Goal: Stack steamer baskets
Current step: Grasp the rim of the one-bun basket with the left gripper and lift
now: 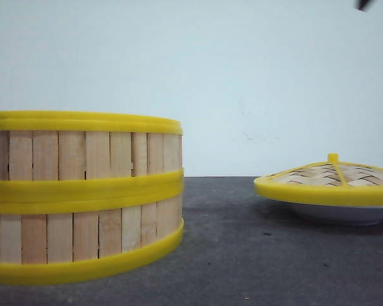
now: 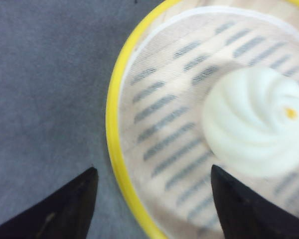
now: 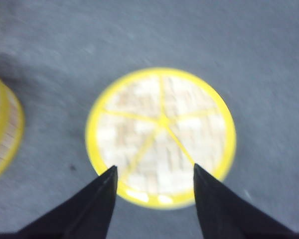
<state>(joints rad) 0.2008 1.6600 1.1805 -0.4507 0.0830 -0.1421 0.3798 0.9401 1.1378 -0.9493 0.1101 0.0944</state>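
Observation:
Two steamer baskets stand stacked at the left of the front view, the upper basket (image 1: 83,156) on the lower basket (image 1: 83,236). The left wrist view looks down into a basket (image 2: 114,149) with a cloth-lined slatted floor and a white bun (image 2: 256,122). My left gripper (image 2: 153,172) is open above its yellow rim, with one finger over the table and the other over the basket floor. My right gripper (image 3: 154,169) is open and holds nothing. It hangs above the near edge of the woven lid (image 3: 162,134).
The domed lid (image 1: 329,178) with a yellow rim and knob rests on a shallow white plate (image 1: 335,213) at the right. Dark grey table (image 1: 242,255) lies between it and the stack. A basket's side (image 3: 2,129) shows at the edge of the right wrist view.

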